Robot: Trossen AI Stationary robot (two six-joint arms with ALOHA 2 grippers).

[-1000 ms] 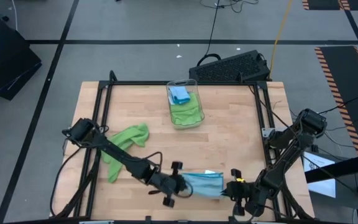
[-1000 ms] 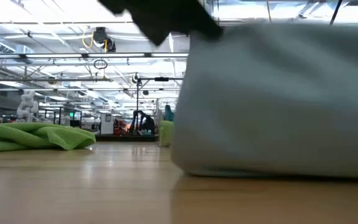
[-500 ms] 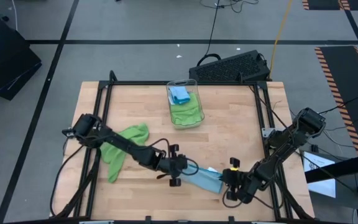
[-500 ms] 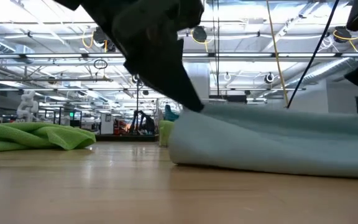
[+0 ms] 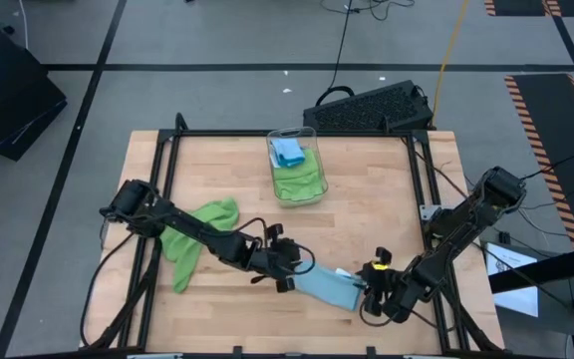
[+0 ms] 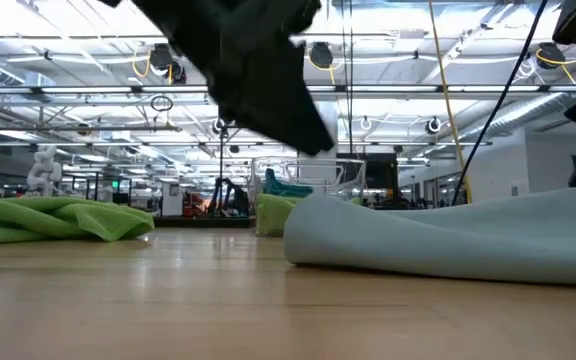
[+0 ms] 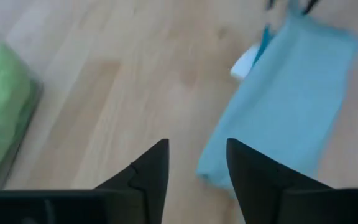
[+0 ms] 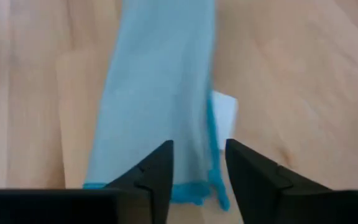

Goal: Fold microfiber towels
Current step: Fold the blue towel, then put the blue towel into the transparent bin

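Folded light-blue towel (image 5: 327, 287) lying flat on desk (image 5: 367, 199), near front edge, a bit right of centre; long narrow strip, white tag (image 8: 224, 112) sticking out at one side. Same towel in low view (image 6: 448, 238), resting on the wood, nothing gripping it.

Left gripper (image 5: 292, 267) just beside towel's left end, fingers (image 7: 151, 168) apart, nothing between them; towel edge just ahead of one finger in left wrist view (image 7: 284, 99). Right gripper (image 5: 375, 289) at towel's right end, fingers (image 8: 157, 168) apart too, hanging over the towel's end (image 8: 157, 93), not clamped on it.

Crumpled green towel (image 5: 199, 234) well apart to the left, partly under left arm; also seen at left in low view (image 6: 58, 218).

Clear bin (image 5: 297, 165) at back centre of desk, w/ green towel (image 5: 299, 182) and blue towel (image 5: 287, 152) inside. Black case (image 5: 372, 108) on floor beyond desk's back edge.
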